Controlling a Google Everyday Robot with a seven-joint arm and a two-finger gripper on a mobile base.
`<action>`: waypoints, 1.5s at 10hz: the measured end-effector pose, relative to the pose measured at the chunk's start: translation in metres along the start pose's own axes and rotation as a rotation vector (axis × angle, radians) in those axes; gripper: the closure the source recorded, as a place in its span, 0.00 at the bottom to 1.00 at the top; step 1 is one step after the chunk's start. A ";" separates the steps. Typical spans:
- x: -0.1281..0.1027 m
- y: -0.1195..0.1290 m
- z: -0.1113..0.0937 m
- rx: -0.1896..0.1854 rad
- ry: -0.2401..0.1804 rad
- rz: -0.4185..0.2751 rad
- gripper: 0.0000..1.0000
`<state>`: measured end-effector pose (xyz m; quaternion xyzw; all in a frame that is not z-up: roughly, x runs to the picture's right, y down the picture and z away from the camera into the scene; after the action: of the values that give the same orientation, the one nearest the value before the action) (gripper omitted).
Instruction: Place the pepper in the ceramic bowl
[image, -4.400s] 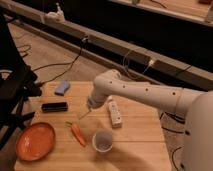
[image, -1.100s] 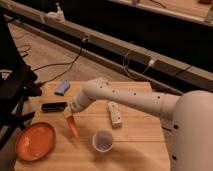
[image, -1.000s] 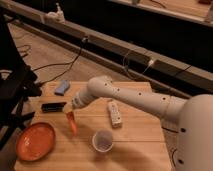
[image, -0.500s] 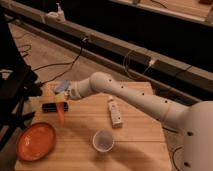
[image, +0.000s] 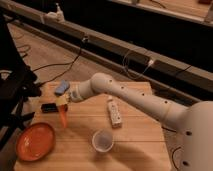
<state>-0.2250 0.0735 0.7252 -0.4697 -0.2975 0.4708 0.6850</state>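
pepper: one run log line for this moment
gripper: shut on pepper, over table | pepper: hanging tip down, short of bowl | bowl: empty | placing: not yet done

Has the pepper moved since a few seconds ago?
Yes: the pepper went from beside the white cup leftward toward the ceramic bowl, hanging from the tool beside the black box.

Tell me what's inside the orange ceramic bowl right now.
Nothing shows inside the ceramic bowl; its inner surface looks bare and uncovered. The pepper hangs in the gripper, over the table beside it.
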 end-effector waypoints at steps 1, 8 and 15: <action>0.003 0.008 0.011 -0.029 0.020 -0.006 1.00; 0.003 0.064 0.126 -0.207 0.055 -0.089 0.99; 0.017 0.077 0.157 -0.253 0.060 -0.093 0.78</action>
<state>-0.3799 0.1547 0.7135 -0.5519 -0.3555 0.3831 0.6498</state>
